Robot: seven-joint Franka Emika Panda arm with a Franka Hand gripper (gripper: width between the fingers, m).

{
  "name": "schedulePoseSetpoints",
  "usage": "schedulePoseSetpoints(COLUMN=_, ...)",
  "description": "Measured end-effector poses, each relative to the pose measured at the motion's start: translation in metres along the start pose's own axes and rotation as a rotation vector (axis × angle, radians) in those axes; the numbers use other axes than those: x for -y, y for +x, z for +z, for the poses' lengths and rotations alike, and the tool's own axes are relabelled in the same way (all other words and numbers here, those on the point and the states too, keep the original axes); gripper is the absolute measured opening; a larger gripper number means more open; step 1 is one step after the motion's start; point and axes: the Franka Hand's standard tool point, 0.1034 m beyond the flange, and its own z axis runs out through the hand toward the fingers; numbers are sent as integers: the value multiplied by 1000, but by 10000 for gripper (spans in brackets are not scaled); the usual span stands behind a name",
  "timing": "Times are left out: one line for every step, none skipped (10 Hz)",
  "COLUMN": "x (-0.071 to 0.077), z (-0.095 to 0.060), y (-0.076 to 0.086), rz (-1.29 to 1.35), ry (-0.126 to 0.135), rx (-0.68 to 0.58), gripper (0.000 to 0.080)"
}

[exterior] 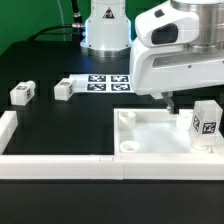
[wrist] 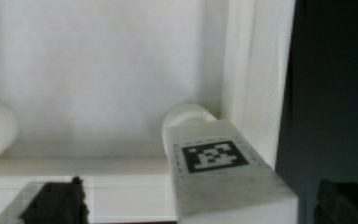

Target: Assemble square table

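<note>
Hovering over the white plastic square tabletop (exterior: 150,128), a tray-like piece with a raised rim, the arm's claw (exterior: 170,103) has its two dark fingers (wrist: 51,202) spread wide apart and grips nothing. The tabletop lies on the black bench (exterior: 60,125) at the exterior view's right, just behind the long white border wall (exterior: 60,166). A short white tagged leg (exterior: 205,122) stands upright on it at a round corner socket. A second white leg (exterior: 22,93) and a third white leg (exterior: 63,90) lie loose on the bench, the third beside the marker board (exterior: 107,82).
</note>
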Motion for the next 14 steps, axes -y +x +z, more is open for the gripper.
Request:
schedulePoseSetpoints(x=4, z=2, y=0, rz=0, ry=0, rx=1, gripper=648)
schedulePoseSetpoints(x=6, z=2, y=1, rz=-14, ry=1, rx=-1, gripper=648)
schedulePoseSetpoints(x=5, z=3, y=2, rz=-24, ry=1, rx=-4, gripper=621)
schedulePoseSetpoints(x=5, z=3, y=2, rz=-23, ry=1, rx=-4, gripper=621)
schedulePoseSetpoints(x=5, z=3, y=2, rz=-23, ry=1, rx=-4, gripper=443)
schedulePoseSetpoints(x=4, z=3, y=2, rz=-23, ry=1, rx=-4, gripper=290)
schedulePoseSetpoints(x=3, z=3, y=2, rz=-17, ry=1, rx=-4, gripper=290)
schedulePoseSetpoints(x=3, z=3, y=2, rz=8, ry=1, rx=-4, gripper=291)
schedulePoseSetpoints(x=3, z=3, y=2, rz=7, ry=1, rx=-4, gripper=291)
schedulePoseSetpoints(x=3, z=3, y=2, rz=78, ry=5, rx=-6, gripper=291)
schedulePoseSetpoints(x=1, z=3, y=3, rz=202, ry=22, rx=-21, gripper=291)
schedulePoseSetpoints(x=3, z=3, y=3, rz=329, ry=23, rx=-29, gripper=291)
schedulePoseSetpoints(x=3, z=3, y=2, rz=432, ry=24, rx=-34, gripper=291)
schedulePoseSetpoints(x=4, z=3, y=3, rz=526, ry=27, rx=-36, gripper=291)
